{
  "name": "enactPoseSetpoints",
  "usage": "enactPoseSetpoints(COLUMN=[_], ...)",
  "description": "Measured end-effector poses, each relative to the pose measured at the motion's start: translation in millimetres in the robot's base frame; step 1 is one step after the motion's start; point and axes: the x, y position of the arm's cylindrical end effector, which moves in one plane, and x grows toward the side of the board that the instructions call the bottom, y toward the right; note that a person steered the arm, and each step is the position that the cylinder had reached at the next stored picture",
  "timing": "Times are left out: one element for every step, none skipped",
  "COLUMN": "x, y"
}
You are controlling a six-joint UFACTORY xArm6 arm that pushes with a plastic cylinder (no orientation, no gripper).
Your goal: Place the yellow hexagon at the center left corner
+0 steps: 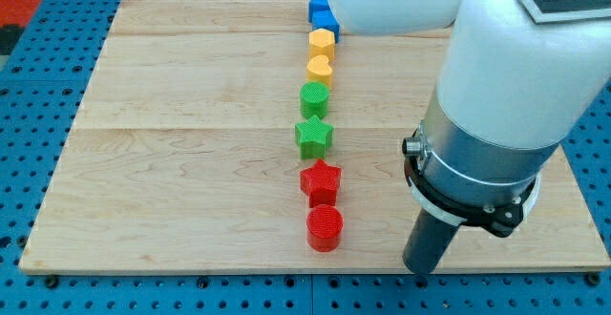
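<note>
The yellow hexagon [323, 41] sits near the view's top in a column of blocks running down the middle of the wooden board [172, 153]. Above it is a blue block [322, 14], partly hidden by the arm. Below it come a yellow heart-like block [320, 68], a green cylinder [315, 98], a green star [313, 136], a red star [321, 179] and a red cylinder [325, 228]. My tip [420, 269] rests at the board's bottom edge, right of the red cylinder and far from the yellow hexagon.
The white and grey arm body [506, 95] fills the view's right and upper right and covers that part of the board. A blue perforated surface [38, 86] surrounds the board.
</note>
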Motion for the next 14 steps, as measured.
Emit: enactPoseSetpoints(x=[0, -17, -92, -165, -226, -278, -307, -312, -318, -309, -308, -312, -314, -328], y=[0, -5, -5, 4, 6, -17, -41, -19, -87, -155, -234, -218, -208, -158])
